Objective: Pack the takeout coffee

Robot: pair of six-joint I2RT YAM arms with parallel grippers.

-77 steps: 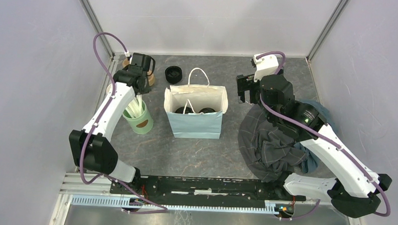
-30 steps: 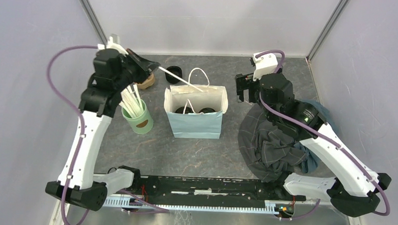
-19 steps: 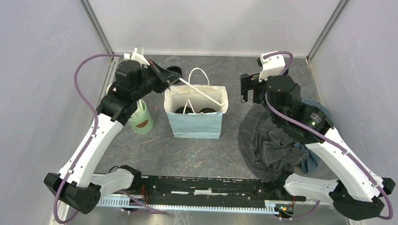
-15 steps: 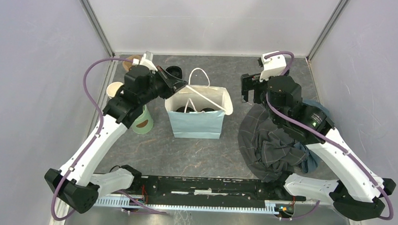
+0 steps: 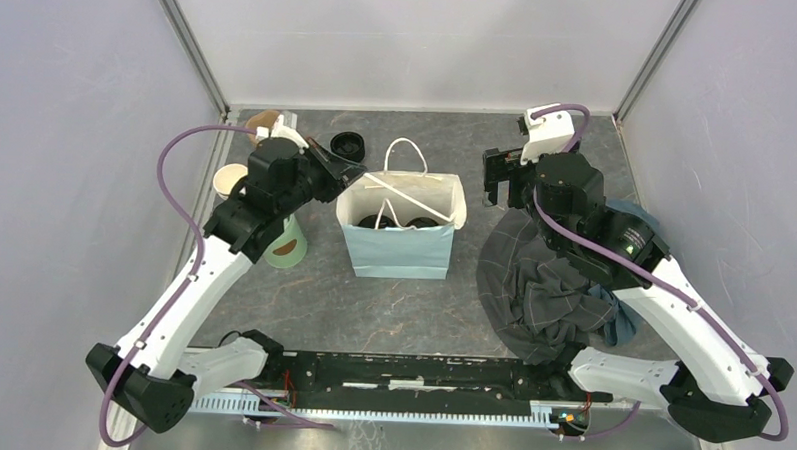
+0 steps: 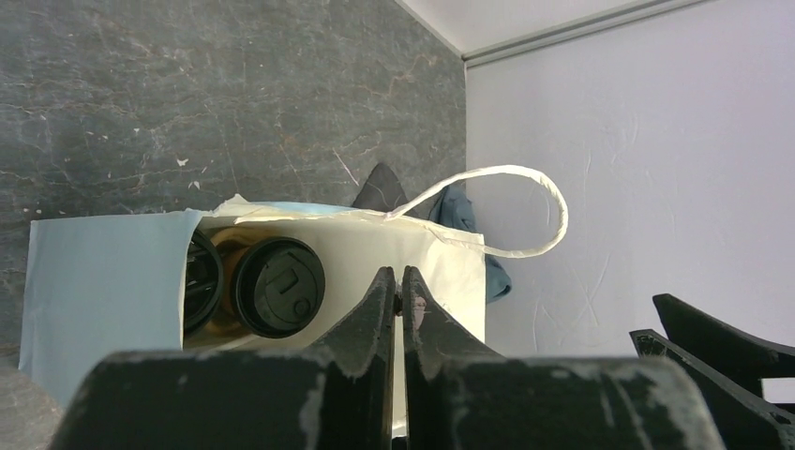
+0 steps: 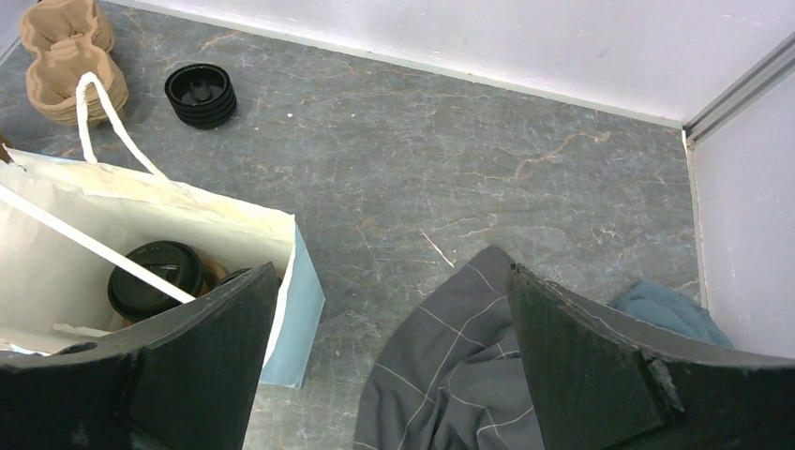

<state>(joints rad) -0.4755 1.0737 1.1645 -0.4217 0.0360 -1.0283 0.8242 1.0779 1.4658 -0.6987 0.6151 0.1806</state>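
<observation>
Now we should tilt the white stick [image 5: 406, 193], pinched in our left end effector [image 5: 354, 170], down beside the cups [image 6: 278, 286] in the bag [image 5: 399, 250] before releasing; right end effector [image 7: 389, 272] gapes empty.

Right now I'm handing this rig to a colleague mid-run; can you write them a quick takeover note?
Left gripper: shut on a white stick at the paper bag's left rim; the stick reaches across the bag's opening.
Right gripper: open, holding nothing, to the right of the bag.
Coffee cups: both upright inside the bag, lids on.
Done: coffee is packed.
Left: probably drop the stick into the bag, then pull both arms back.
</observation>
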